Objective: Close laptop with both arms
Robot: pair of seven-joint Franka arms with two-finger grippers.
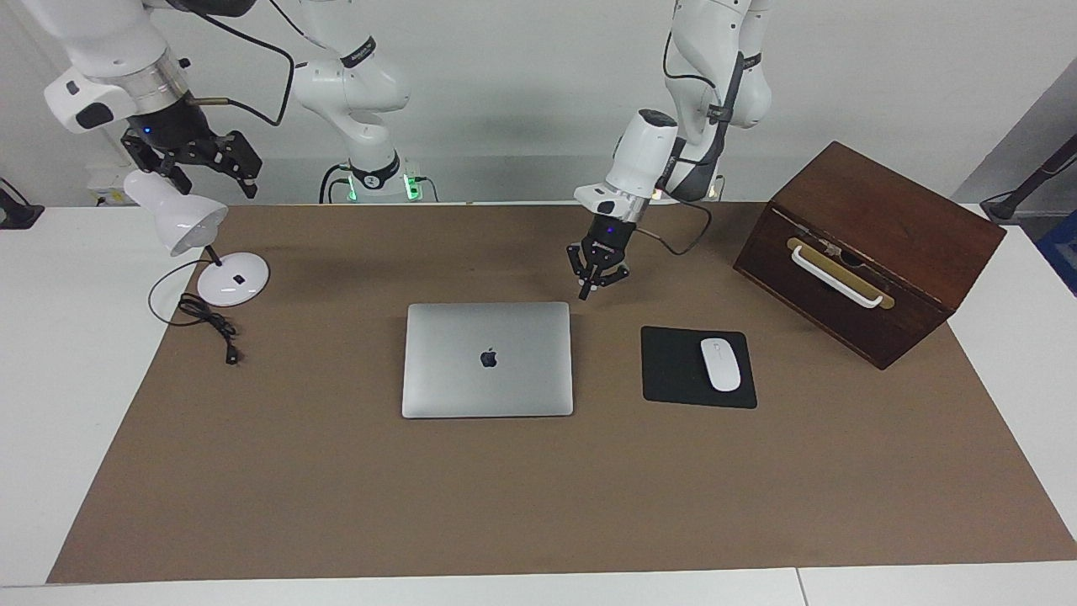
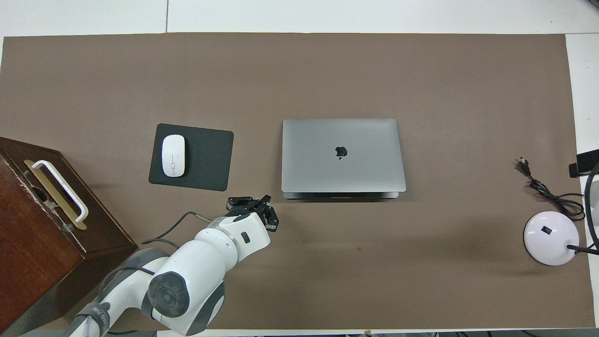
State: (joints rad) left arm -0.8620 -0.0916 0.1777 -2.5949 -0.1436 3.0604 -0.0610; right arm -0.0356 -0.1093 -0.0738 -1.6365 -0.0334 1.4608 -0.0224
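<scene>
I see the laptop [image 1: 488, 360] lying shut mid-surface [image 1: 336, 488], beside the mouse pad [image 1: 677, 370]. My left gripper [image 1: 596, 282] hangs above the surface near the laptop's robot-side corner, fingers shut, holding nothing. My right gripper [image 1: 202, 164] waits over the lamp [image 1: 181, 215], fingers apart, empty.

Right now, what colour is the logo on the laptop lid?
Dark, nearly black, centred on the silver-grey laptop lid; clearest in the overhead view.

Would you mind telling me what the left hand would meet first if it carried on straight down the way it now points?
Probably the bare brown table mat: the left hand points down beside the laptop's corner nearer the robots, over no object. Depth is unclear, so it might clip that corner.
</scene>
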